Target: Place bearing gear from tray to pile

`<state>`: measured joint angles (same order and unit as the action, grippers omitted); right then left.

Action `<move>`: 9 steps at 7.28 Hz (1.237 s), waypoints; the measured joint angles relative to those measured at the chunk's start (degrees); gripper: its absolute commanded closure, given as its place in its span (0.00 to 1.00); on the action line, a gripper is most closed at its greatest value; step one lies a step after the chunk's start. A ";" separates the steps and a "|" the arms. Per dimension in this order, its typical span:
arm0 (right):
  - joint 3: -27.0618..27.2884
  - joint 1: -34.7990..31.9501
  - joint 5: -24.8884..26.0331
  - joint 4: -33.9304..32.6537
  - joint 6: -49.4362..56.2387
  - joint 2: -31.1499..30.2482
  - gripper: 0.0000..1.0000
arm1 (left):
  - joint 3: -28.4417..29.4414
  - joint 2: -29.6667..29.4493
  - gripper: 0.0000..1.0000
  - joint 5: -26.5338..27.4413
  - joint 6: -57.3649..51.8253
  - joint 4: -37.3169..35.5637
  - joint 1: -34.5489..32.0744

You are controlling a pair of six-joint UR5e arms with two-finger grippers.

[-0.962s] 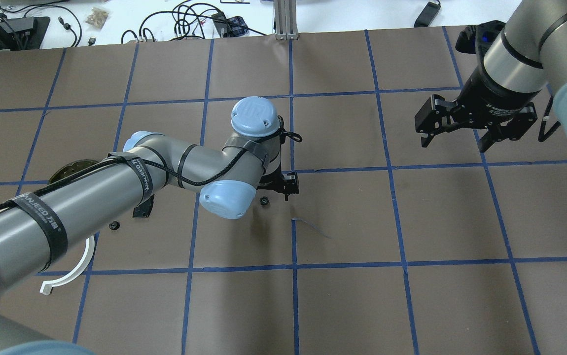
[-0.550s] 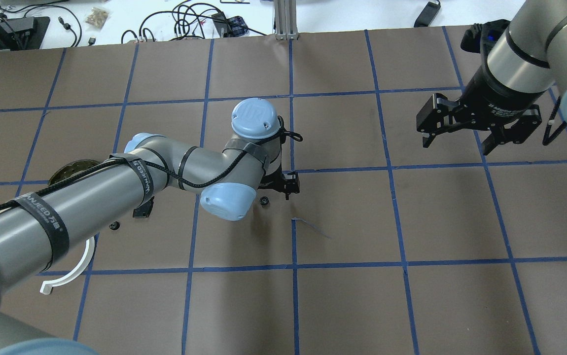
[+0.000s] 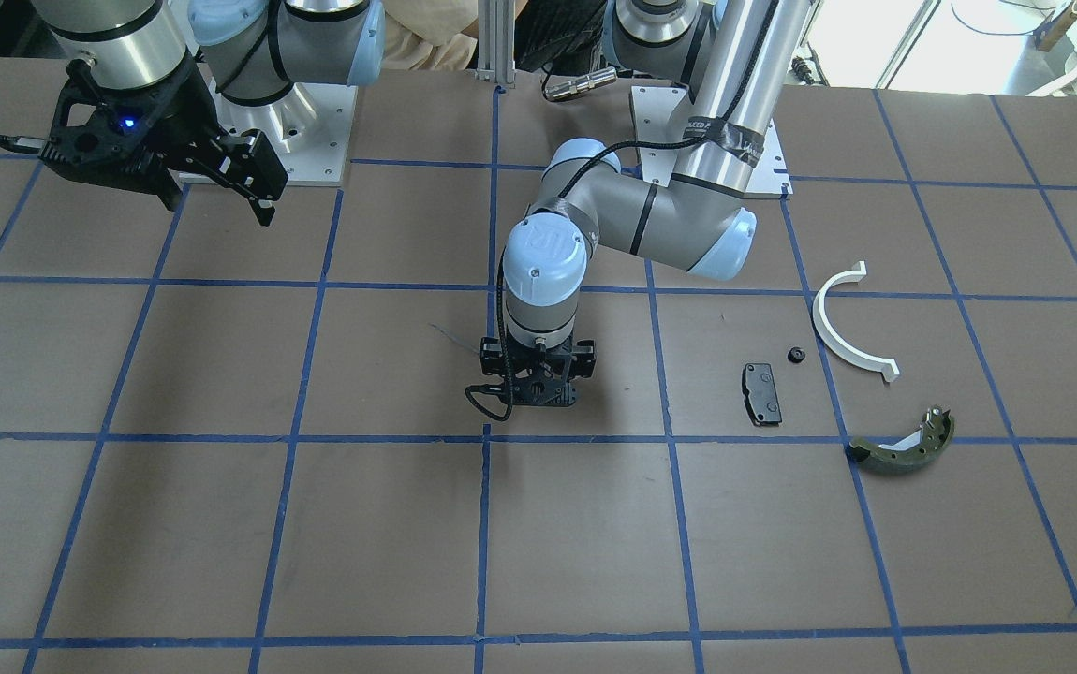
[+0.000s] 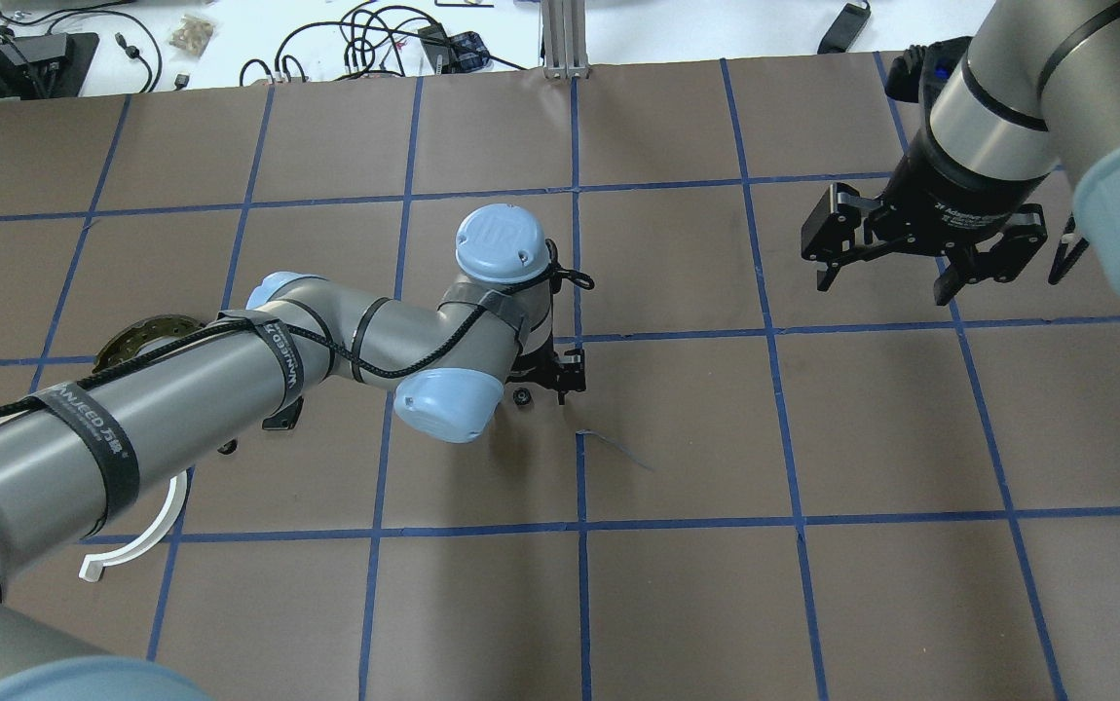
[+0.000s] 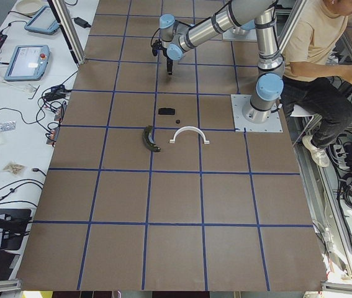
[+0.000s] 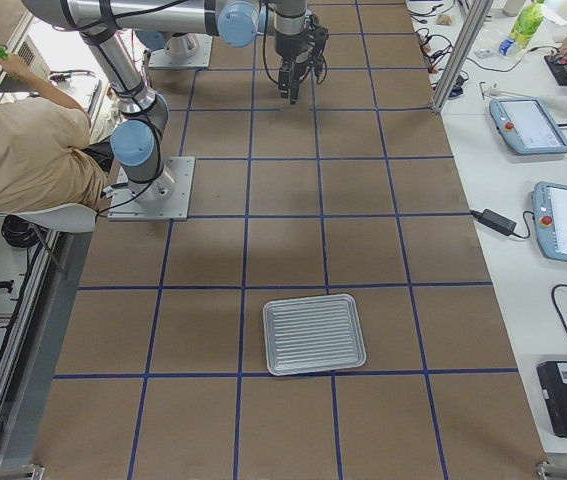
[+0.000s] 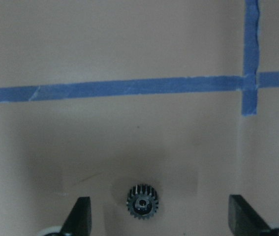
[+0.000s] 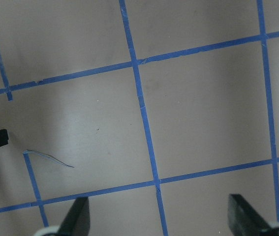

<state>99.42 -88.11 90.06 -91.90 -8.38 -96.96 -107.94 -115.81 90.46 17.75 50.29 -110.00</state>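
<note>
A small black toothed bearing gear [image 7: 142,202] lies flat on the brown table paper [image 4: 687,419], also seen from overhead [image 4: 522,396]. My left gripper [image 7: 161,216] is open and points straight down over it, one finger on each side, not touching; overhead it [image 4: 545,378] is partly hidden under the wrist. The pile sits at the table's left: a white half-ring [image 3: 843,323], a black pad [image 3: 760,393], an olive brake shoe [image 3: 904,449] and a second small gear [image 3: 795,355]. My right gripper [image 4: 886,277] is open and empty, raised at the far right.
A ribbed metal tray [image 6: 315,333] lies near the table's right end, with nothing on it. Blue tape lines grid the paper. Cables and gear lie beyond the far edge [image 4: 394,39]. A person [image 6: 23,150] sits behind the robot bases.
My right gripper has shifted a little to the left and away. My left gripper and the gear under it have hardly moved.
</note>
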 measured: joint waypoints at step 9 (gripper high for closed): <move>0.13 -0.26 1.56 0.18 1.02 -0.43 0.00 | 1.74 6.30 1.00 -3.69 -12.04 9.68 14.86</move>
<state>99.55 -88.37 91.62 -91.72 -7.35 -97.39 -106.20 -109.51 86.76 5.71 59.97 -95.14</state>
